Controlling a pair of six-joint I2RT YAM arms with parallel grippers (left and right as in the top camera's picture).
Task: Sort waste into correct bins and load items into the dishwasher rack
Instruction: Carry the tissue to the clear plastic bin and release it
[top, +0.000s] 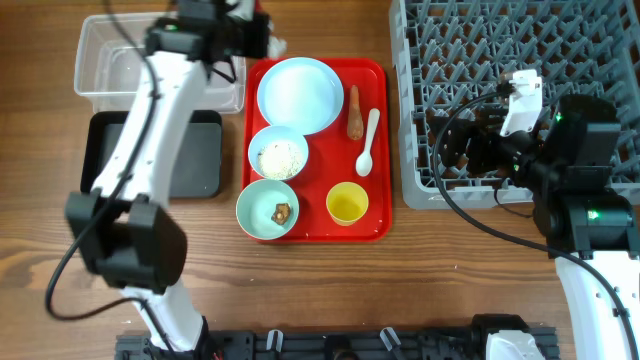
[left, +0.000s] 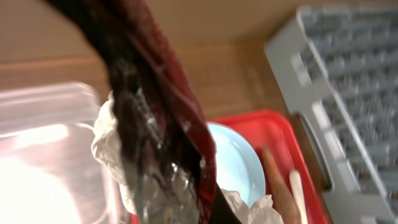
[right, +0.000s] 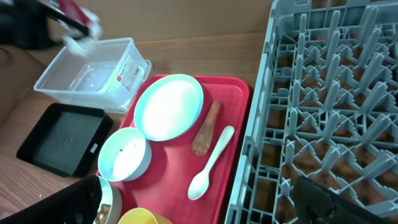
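Red tray (top: 380, 100), pale blue plate (top: 298, 93), yellow cup (top: 347, 203), grey rack (top: 480, 40), dark red wrapper (left: 168, 112)

Even, soft overhead lighting is casting faint shadows; left wrist view is blurring heavily, glare whitening the bin (left: 55, 134).

Brown wood-grain table (top: 330, 290) — planks running side to side, spanning the whole view. Red rectangular plastic tray (top: 330, 160) — raised rim, lying flat at table centre.

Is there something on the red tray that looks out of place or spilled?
I see no spill. A brown food piece lies bare on the red tray, between the plate and the spoon, not in any dish.
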